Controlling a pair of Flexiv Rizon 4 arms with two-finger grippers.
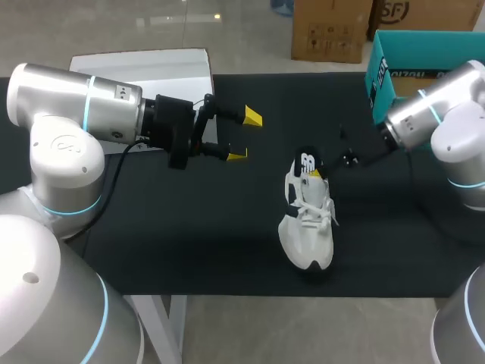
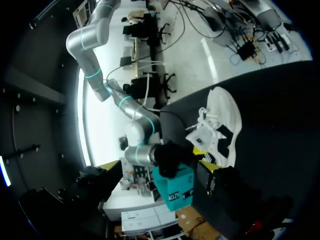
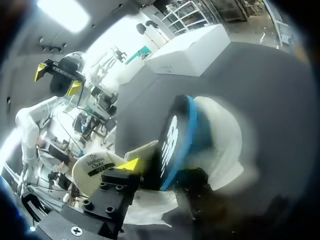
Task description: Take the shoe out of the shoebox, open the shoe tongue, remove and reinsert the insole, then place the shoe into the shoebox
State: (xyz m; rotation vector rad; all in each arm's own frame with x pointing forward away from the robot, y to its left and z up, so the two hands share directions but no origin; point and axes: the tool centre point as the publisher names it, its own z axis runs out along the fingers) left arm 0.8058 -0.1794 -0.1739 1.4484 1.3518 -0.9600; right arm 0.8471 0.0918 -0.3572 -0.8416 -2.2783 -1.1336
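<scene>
Fingers of the left gripper [image 1: 239,136] stand wide apart with nothing between them, the two yellow tips well separated. This gripper hangs above the black table [image 1: 189,227] on its left half, well apart from the shoe [image 1: 307,224]. In the right wrist view it shows far off beyond the shoe, spread just as wide and holding nothing.

The shoe is a white sneaker with a black insole edged in blue sticking up out of its heel opening. It rests on its sole near the middle of the table, out of the box, with its toe toward the near edge and its heel toward the far side. Its white laces [image 1: 318,212] lie loose across the top.

The right gripper [image 1: 327,165] comes in from the right and sits right at the shoe's heel. From its own wrist view the black insole fills the space just ahead of it. Whether it actually has hold of the insole I cannot tell, since the part behind the insole is blurred.

A pale tongue [image 3: 94,169] with a dark printed label shows close beside this gripper, next to the collar. The insole does not lie flat inside the shoe.

The teal shoebox [image 1: 402,53] stands open at the far right corner of the table, well apart from the shoe. A white box [image 1: 151,64] sits at the far left edge.
</scene>
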